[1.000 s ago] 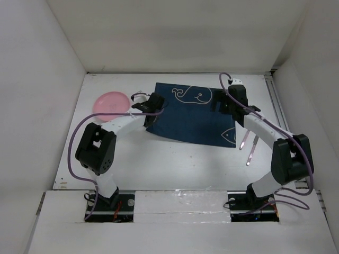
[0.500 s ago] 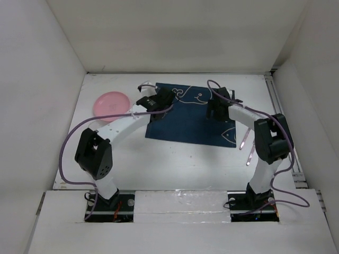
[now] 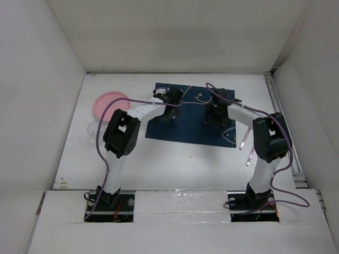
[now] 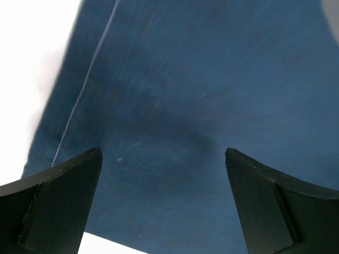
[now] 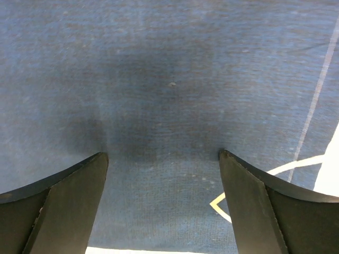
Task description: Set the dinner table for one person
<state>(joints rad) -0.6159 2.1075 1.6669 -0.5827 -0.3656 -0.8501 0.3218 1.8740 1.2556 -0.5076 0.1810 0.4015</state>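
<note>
Left tool (image 4: 163, 152) and right tool (image 5: 163, 154) gape over placemat (image 3: 185, 129), both cropped.

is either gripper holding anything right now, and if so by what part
Nothing is held. The left gripper and right gripper both hang open over the navy placemat, with only cloth showing between their fingers.

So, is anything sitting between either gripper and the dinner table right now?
Yes: the navy placemat lies on the dinner table directly beneath the left gripper and right gripper. Both are open, with only cloth showing between their fingers.
</note>
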